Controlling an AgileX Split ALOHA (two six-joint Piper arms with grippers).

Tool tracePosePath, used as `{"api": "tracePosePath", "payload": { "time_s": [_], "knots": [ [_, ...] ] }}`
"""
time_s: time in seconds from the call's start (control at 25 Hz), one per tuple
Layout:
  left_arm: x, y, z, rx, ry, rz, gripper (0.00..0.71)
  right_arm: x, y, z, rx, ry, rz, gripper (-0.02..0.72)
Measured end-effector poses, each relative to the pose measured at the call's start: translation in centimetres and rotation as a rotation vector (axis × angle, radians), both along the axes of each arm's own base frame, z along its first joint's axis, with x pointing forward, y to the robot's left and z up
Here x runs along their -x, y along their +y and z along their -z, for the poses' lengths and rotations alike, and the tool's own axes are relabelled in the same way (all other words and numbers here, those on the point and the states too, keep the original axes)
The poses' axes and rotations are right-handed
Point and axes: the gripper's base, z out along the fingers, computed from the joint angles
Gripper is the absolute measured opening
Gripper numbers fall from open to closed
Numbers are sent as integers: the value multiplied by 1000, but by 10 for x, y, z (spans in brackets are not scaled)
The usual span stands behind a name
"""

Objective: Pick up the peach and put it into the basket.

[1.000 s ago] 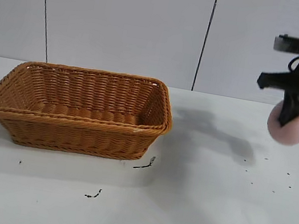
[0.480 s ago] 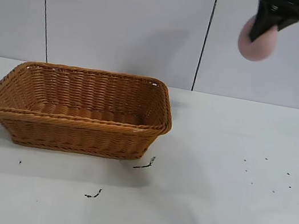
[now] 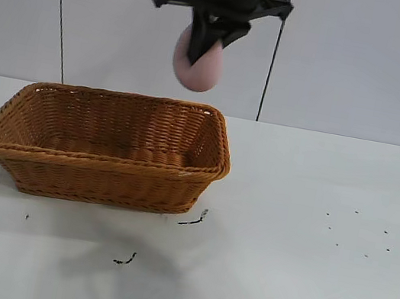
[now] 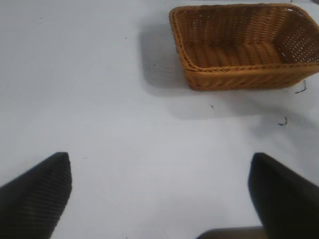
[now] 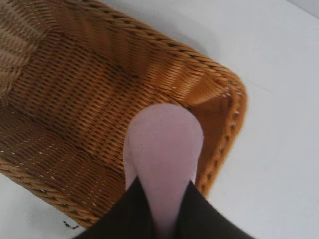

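Observation:
My right gripper is shut on the pink peach and holds it high in the air above the right end of the orange-brown wicker basket. In the right wrist view the peach sits pinched between my right gripper's black fingers, over the basket's inside near its corner. The basket holds nothing that I can see. My left gripper is open and empty, well off from the basket, over bare table.
The white table carries small black specks in front of the basket and at the right. A white panelled wall stands behind.
My right gripper has carried the peach up from low at the right, then leftward across the scene, to above the basket's right end. The basket has not moved.

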Motion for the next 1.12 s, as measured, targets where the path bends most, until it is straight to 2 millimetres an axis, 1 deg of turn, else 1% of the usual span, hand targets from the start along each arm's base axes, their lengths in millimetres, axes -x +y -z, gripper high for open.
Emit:
{"api": "tracePosePath", "payload": {
  "time_s": [0.16, 0.2, 0.24, 0.32, 0.36, 0.44, 0.48, 0.56, 0.6, 0.68, 0.92, 1.04, 1.12],
  "knots": [
    [0, 0, 0, 0, 0, 0, 693, -5, 4, 40, 28, 38, 0, 13],
    [0, 0, 0, 0, 0, 0, 693, -5, 4, 45, 35, 47, 0, 17],
    [0, 0, 0, 0, 0, 0, 693, -5, 4, 48, 38, 52, 0, 41],
    [0, 0, 0, 0, 0, 0, 693, -6, 4, 48, 38, 51, 0, 146],
    [0, 0, 0, 0, 0, 0, 693, -6, 4, 46, 34, 46, 0, 241],
    [0, 0, 0, 0, 0, 0, 693, -8, 5, 43, 26, 35, 0, 483],
    [0, 0, 0, 0, 0, 0, 693, -9, 6, 40, 23, 30, 0, 558],
    [0, 0, 0, 0, 0, 0, 693, -11, 7, 31, 13, 16, 0, 646],
    [0, 0, 0, 0, 0, 0, 693, -12, 8, 25, 10, 13, 0, 666],
    [0, 0, 0, 0, 0, 0, 693, -13, 9, 12, 5, 5, -2, 683],
    [0, 0, 0, 0, 0, 0, 693, -15, 11, -41, -20, -46, -5, 689],
    [0, 0, 0, 0, 0, 0, 693, -17, 7, -58, -30, -77, 2, 695],
    [0, 0, 0, 0, 0, 0, 693, -21, -2, -63, -31, -80, 20, 696]
  ]
}}
